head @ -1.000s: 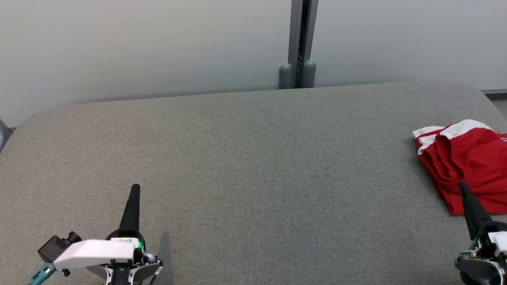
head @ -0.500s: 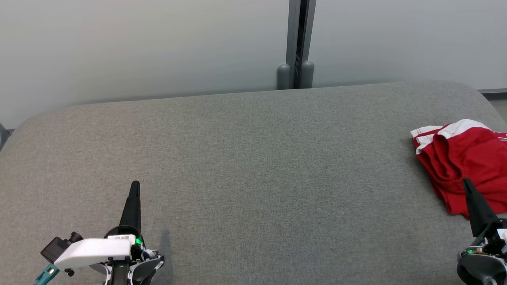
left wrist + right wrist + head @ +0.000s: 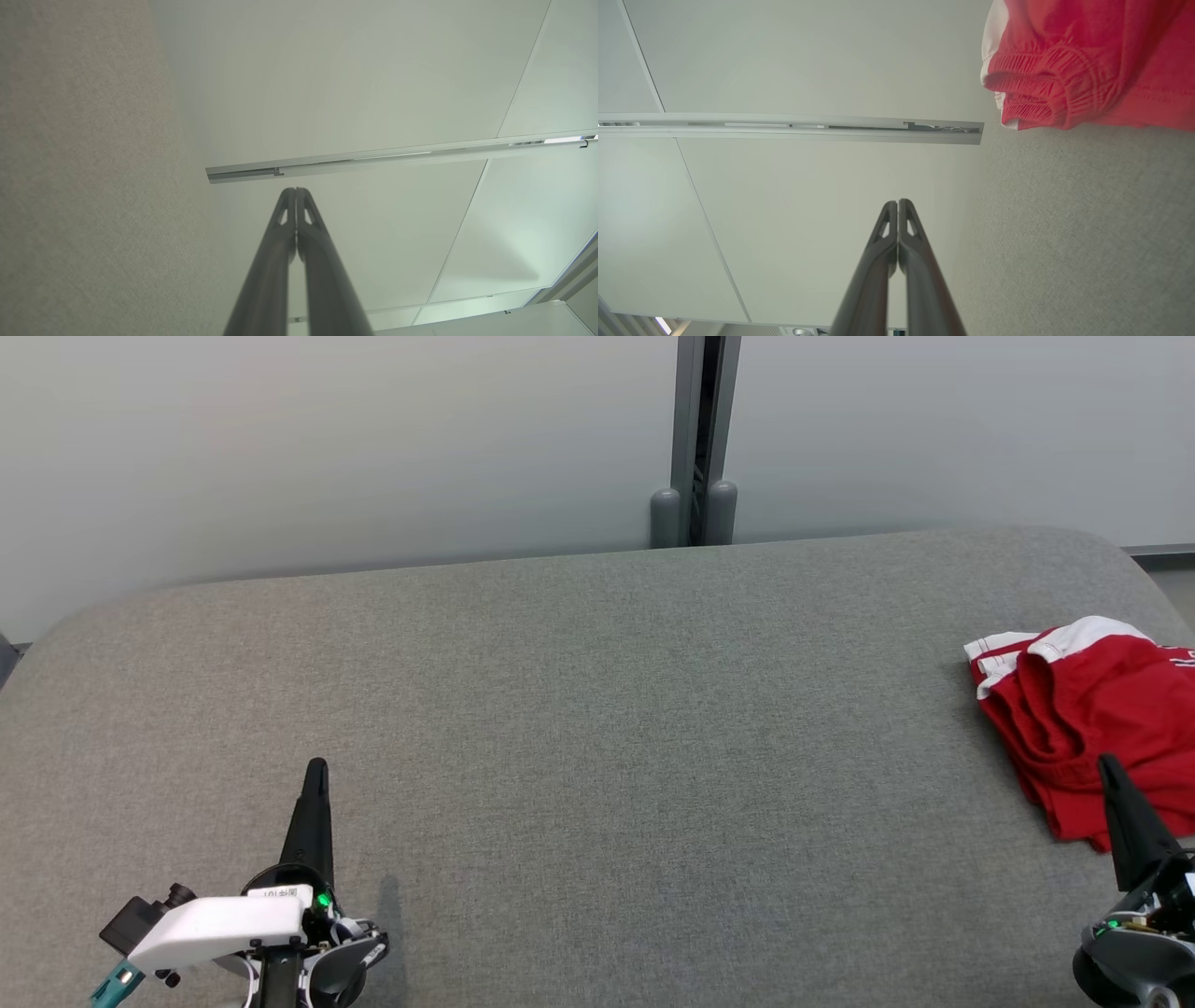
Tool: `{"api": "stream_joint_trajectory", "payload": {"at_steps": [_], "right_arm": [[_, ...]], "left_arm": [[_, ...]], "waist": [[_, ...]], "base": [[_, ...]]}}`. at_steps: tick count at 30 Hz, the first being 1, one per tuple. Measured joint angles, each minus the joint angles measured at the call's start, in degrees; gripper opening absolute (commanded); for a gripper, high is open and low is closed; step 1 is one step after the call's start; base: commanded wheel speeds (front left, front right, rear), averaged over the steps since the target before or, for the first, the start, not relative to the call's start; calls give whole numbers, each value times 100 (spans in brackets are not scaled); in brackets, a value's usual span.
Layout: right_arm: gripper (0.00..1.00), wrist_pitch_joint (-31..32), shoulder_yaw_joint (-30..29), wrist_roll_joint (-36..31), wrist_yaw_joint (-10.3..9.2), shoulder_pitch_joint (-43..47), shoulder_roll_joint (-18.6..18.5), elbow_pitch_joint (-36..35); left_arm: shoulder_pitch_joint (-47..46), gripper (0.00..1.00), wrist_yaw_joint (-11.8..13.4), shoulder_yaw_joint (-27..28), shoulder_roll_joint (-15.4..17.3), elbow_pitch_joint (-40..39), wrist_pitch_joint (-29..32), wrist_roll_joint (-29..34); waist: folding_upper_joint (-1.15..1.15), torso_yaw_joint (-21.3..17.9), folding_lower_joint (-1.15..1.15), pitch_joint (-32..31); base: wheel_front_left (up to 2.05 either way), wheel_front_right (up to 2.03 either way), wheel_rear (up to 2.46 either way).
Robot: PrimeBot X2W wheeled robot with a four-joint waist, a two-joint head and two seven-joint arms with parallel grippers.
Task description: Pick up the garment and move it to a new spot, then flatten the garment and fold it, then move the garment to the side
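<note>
- My left fingers (image 3: 311,812) sit at 7 o'clock in the head view, pressed together, tips pointing to 12 over the grey counter (image 3: 597,709).
- The red garment (image 3: 1102,709), white-trimmed, lies folded at 3 o'clock, at the counter's right end.
- My right fingers (image 3: 1125,821) stand at 4 o'clock, pressed together, tips just at the garment's near edge; I cannot tell whether they touch it.
</note>
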Motion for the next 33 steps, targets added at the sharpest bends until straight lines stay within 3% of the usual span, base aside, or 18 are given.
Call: {"api": "stream_joint_trajectory", "payload": {"at_steps": [33], "right_arm": [[0, 43, -56, -22, 0, -20, 35, 1]], "left_arm": [[0, 0, 0, 0, 0, 0, -1, 0]], "waist": [[0, 0, 0, 0]], "base": [[0, 0, 0]]}}
